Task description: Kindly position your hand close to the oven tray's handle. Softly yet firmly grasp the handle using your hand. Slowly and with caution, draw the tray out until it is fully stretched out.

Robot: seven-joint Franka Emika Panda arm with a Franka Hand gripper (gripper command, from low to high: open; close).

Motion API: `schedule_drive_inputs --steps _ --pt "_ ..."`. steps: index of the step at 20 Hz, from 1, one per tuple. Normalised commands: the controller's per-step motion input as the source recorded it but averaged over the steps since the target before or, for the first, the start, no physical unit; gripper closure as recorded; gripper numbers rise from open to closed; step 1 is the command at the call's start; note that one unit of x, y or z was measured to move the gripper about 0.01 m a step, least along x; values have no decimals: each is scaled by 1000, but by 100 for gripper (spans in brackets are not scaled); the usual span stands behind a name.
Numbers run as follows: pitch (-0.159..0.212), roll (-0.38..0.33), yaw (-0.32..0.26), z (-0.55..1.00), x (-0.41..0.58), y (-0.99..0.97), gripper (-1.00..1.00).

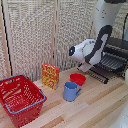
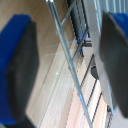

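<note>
The hand (image 1: 86, 66) is hanging at the front of the oven (image 1: 114, 52), at the exterior view's right, over the tray (image 1: 111, 62), whose wire rack is sticking out of the oven mouth above the open door. In the wrist view the two fingers (image 2: 20, 70) are standing slightly apart, with the tray's front wire (image 2: 65, 55) running between them and touching neither. So the approach is looking done, as are the grasp and the pull, and the hand is letting go. How far the tray is already sitting out of the oven is hard to judge. In the exterior view the arm is covering the fingertips and part of the oven, and the frame is cutting off the oven's far side
</note>
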Motion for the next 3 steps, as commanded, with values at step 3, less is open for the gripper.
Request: schedule_drive_inputs --steps 3 --pt "-2 0 -1 432 176 32 -100"
